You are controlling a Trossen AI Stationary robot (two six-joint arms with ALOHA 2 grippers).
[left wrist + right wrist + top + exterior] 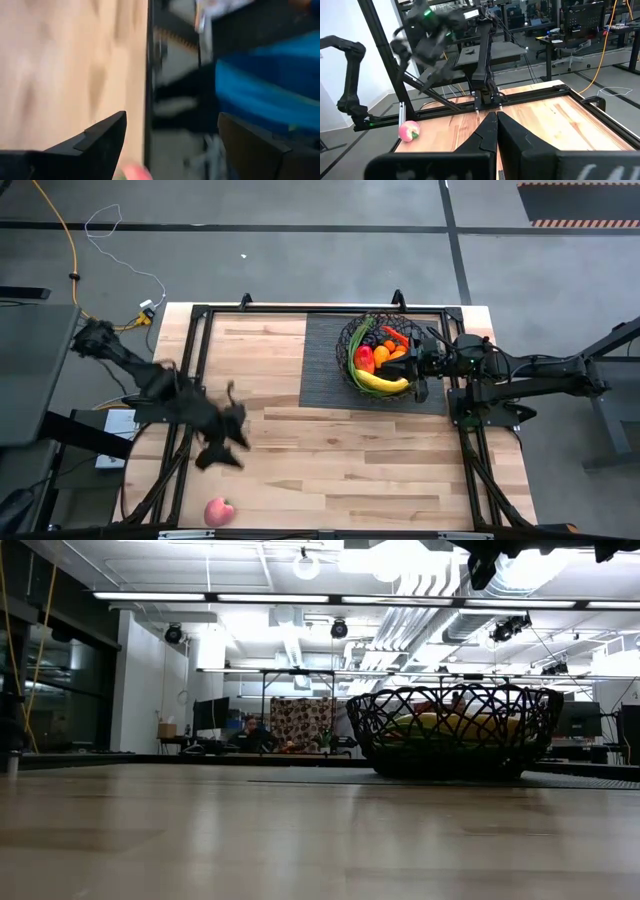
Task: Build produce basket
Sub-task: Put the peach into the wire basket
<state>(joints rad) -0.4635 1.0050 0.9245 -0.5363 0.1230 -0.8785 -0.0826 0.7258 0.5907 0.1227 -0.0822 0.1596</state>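
The black wire basket [380,356] stands on the dark mat at the table's far right and shows in the low view too [455,730]. Inside lie a yellow banana [385,383], a red pepper [365,360], oranges [386,352], a carrot [396,337] and green beans [357,340]. A pink-red apple [218,512] rests alone on the wood near the front left corner, also in the right wrist view [409,131]. My left gripper [222,452] hangs open above the table, farther in than the apple, its fingers [172,117] around nothing. My right gripper [414,372] is shut [496,117], held high at the basket's right rim.
The ribbed dark mat [325,365] lies under the basket. Black frame rails [200,360] run along the table's left, far and right sides. Bare wood [340,460] lies between the apple and the basket. A person [250,732] sits far back in the room.
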